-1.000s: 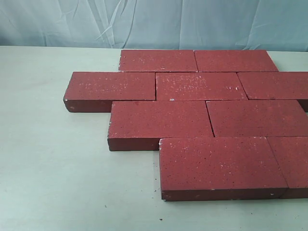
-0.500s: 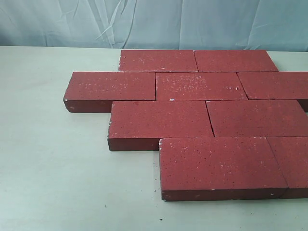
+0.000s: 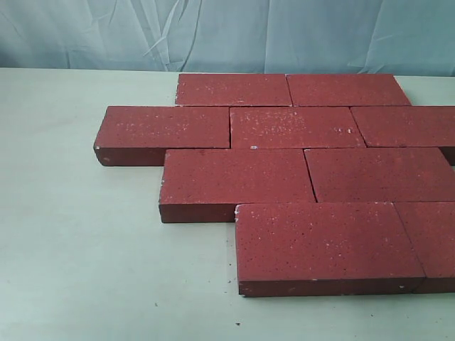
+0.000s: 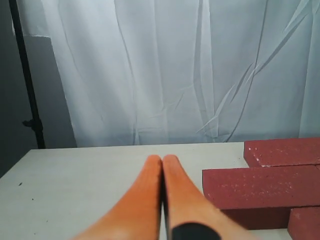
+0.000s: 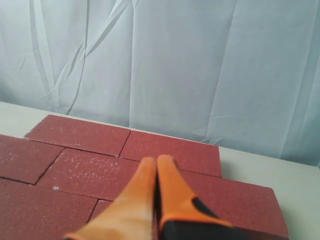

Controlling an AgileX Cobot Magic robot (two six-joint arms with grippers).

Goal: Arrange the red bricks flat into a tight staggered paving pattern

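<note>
Several red bricks (image 3: 298,128) lie flat and tight in four staggered rows on the pale table (image 3: 78,241); the nearest brick (image 3: 323,241) sits at the front right. Neither gripper shows in the exterior view. In the left wrist view my left gripper (image 4: 162,159) is shut and empty, held over bare table beside the left end of the red bricks (image 4: 260,185). In the right wrist view my right gripper (image 5: 156,160) is shut and empty, held above the red bricks (image 5: 90,172).
A pale blue-white curtain (image 3: 227,35) hangs behind the table. A dark stand pole (image 4: 27,80) rises at the table's far corner in the left wrist view. Bare table lies to the left of and in front of the bricks.
</note>
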